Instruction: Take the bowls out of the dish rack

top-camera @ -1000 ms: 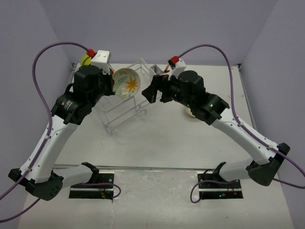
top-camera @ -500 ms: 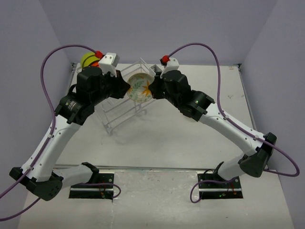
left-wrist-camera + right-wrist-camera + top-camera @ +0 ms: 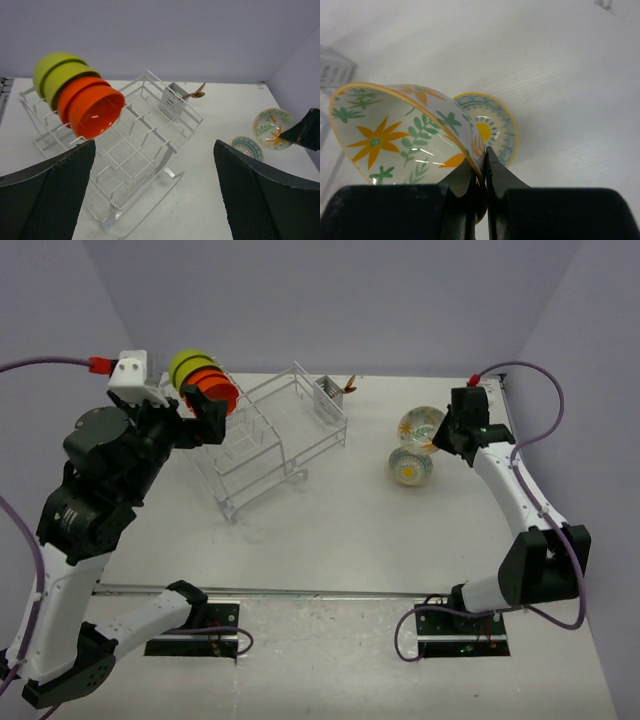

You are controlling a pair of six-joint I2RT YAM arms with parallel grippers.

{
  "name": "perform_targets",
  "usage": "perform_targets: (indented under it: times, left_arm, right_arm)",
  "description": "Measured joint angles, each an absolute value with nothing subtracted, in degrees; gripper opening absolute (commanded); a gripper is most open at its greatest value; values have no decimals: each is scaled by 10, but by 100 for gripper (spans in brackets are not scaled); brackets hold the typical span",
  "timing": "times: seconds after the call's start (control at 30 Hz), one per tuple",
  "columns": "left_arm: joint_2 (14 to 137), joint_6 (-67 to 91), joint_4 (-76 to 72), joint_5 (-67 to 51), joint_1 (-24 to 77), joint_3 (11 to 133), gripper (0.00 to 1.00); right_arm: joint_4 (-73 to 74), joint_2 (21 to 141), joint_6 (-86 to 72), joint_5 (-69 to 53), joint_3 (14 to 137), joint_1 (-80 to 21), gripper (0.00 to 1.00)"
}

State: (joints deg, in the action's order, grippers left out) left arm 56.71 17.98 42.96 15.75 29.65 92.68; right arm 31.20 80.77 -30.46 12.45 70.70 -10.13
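I am pinching the cream glossy round bowl with orange flowers and green leaves (image 3: 400,135) by its rim. The right end effector (image 3: 481,160) has its fingers pressed together on the thin wall, well to the right of the white wire dish rack (image 3: 268,430). I cannot tell whether the bowl is touching the pale surface (image 3: 330,530).

It looks like stiff glazed ware: light, slick and easy to chip. I am judging the rim the only workable hold, and a gentle set-down wise.

Just beside it, a blue-and-yellow ringed bowl (image 3: 492,127) is lying on the surface.

The left end effector (image 3: 155,146) is hanging spread wide and empty by the rack's left side.

At the rack's far-left end, two lime-green bowls (image 3: 52,70) and two glossy orange bowls (image 3: 95,112) are sitting nested on edge. The grey cutlery basket (image 3: 172,97) at the rack's right end is holding a brown utensil (image 3: 196,93).
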Motion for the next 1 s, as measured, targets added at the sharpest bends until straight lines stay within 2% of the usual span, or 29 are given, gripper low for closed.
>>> perform_targets:
  times: [0.13, 0.37, 0.5, 0.67, 0.7, 0.73, 0.87, 0.97, 1.0]
  left_arm:
    - [514, 169, 443, 185, 296, 927, 100]
    - [498, 150, 467, 197, 296, 918, 100]
    - [494, 143, 473, 150, 296, 897, 100]
    - [485, 143, 477, 127, 296, 888, 100]
    - [484, 143, 477, 127, 296, 888, 100]
    - [483, 143, 477, 128, 296, 888, 100]
    - [483, 144, 477, 149, 296, 880, 100]
    - [497, 145, 477, 192, 296, 877, 100]
    - [506, 145, 477, 212, 296, 877, 100]
  right_arm:
    - [329, 872, -283, 91, 705, -27, 0]
    - [340, 950, -265, 18, 705, -11, 1]
    - [343, 974, -263, -15, 715, -11, 9]
    - [348, 1003, -260, -47, 715, -8, 24]
    - [350, 1002, -260, -53, 715, -8, 29]
    - [349, 1000, -260, -56, 715, -8, 44]
    - [351, 979, -262, -64, 715, -8, 87]
    - [363, 933, -262, -52, 715, -8, 99]
    - [369, 909, -262, -43, 716, -8, 99]
